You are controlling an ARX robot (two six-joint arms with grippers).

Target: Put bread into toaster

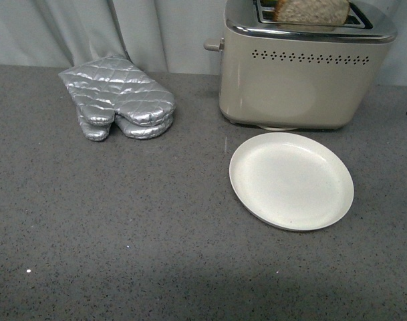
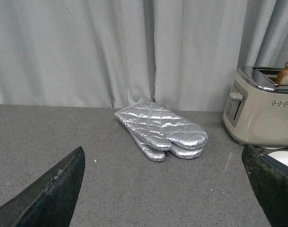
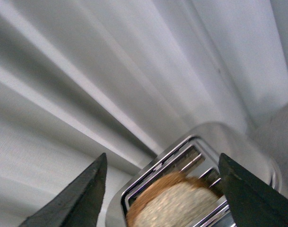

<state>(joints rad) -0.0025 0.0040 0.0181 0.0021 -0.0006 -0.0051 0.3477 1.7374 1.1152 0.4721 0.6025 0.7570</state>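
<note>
Bread (image 1: 313, 11), one light-brown wholemeal slice with a darker crust, stands upright in a slot of the beige-cream metal toaster (image 1: 300, 83) at far right of the grey speckled counter (image 1: 123, 221); its rounded top protrudes above the chrome lid, so it is seated but apparently not pushed fully down.

Right gripper (image 3: 162, 189): dark fingers spread wide apart on either side of the slice, touching nothing. Judgement: the slice is released and the insertion is essentially done.

Left gripper (image 2: 162, 189): fingers also wide apart, empty, high over the counter on the left side, well away from the toaster, presumably parked clear of the working arm.

Round white plate (image 1: 291, 180) lies bare just near of the toaster, likely the spot the slice came from. Silver quilted oven mitts (image 1: 119, 97) lie stacked at far left, untouched.

Toaster side shows a row of small holes and a knob (image 1: 212, 45) on its left end. No brand, label or legible writing is visible on any item.
</note>
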